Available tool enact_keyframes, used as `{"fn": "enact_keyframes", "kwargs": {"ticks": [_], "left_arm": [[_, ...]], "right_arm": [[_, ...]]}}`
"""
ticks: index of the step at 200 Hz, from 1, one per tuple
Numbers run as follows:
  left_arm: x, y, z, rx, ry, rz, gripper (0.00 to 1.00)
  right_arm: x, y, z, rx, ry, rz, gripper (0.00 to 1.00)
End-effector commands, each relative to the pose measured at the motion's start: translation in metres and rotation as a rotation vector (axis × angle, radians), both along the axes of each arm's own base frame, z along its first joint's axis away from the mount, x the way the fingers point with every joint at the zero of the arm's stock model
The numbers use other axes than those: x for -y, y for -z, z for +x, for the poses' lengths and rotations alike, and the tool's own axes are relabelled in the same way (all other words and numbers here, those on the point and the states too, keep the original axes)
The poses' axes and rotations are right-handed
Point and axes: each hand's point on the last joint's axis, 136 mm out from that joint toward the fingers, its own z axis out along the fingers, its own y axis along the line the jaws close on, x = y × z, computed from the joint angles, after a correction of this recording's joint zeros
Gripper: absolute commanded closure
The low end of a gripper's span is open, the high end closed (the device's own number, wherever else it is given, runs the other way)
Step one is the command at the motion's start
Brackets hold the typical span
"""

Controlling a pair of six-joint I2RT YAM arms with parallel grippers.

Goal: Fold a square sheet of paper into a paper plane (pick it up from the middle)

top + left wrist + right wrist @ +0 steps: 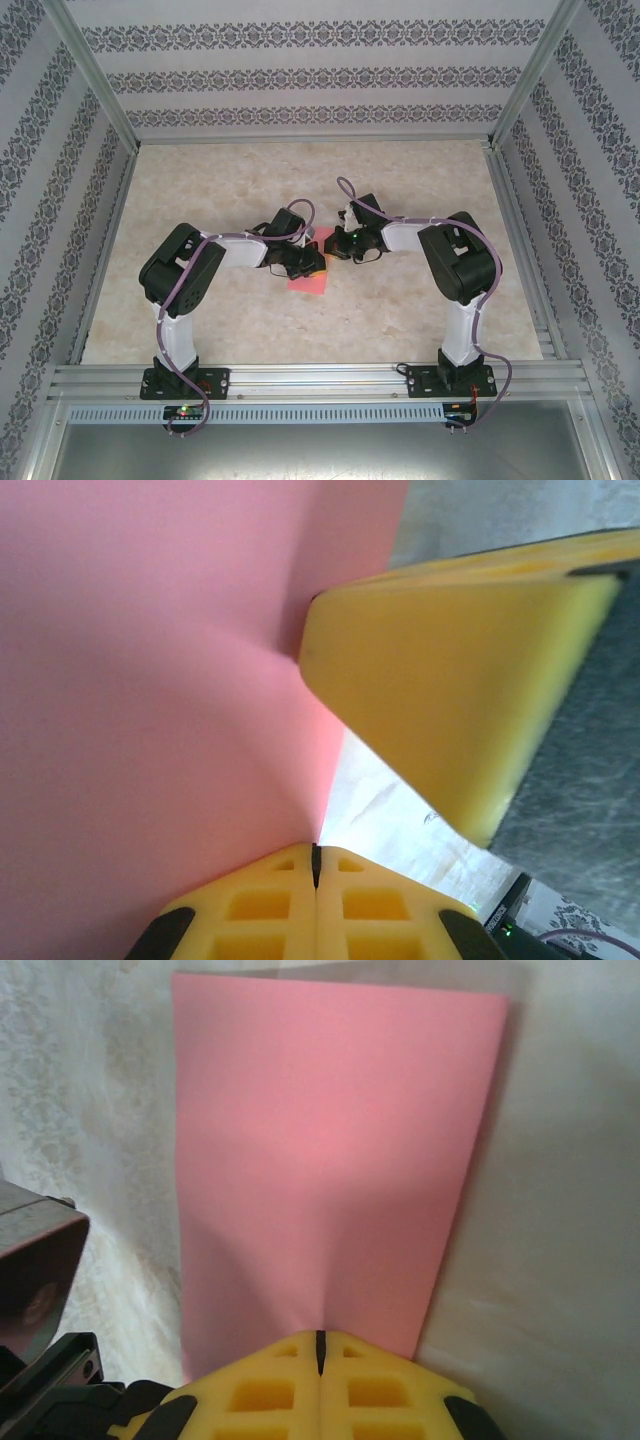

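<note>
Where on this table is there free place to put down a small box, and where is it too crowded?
Free: the far strip of the table before the back wall, and the near strip between the two arm bases. Crowded: the centre, where the left gripper and right gripper pinch the pink paper.

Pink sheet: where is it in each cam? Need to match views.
Top external: sheet near mid-frame, slightly low.
Left wrist: sheet across left and top, pinched by left gripper at bottom.
Right wrist: sheet upright at centre, pinched by right gripper at bottom.
Shared landmark: marbled tabletop.
</note>
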Motion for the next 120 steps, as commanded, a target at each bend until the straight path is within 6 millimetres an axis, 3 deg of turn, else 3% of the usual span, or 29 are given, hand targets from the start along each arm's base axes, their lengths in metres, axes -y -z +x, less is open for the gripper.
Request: {"fn": "enact_keyframes", "kwargs": {"ticks": [1, 64, 120], "left_arm": [[0.001, 0.007, -0.004, -0.006, 0.024, 0.041, 1.0], [-0.007, 0.02, -0.01, -0.039, 0.022, 0.092, 1.0], [-0.023, 0.039, -0.032, -0.135, 0.036, 0.172, 1.0]], "right_arm": [[-0.009, -0.016, -0.002, 0.058, -0.044, 0.051, 1.0], [-0.003, 0.012, -0.013, 0.016, -0.049, -0.016, 1.0], [0.023, 0.013, 0.029, 0.027, 0.061, -0.036, 1.0]]}}
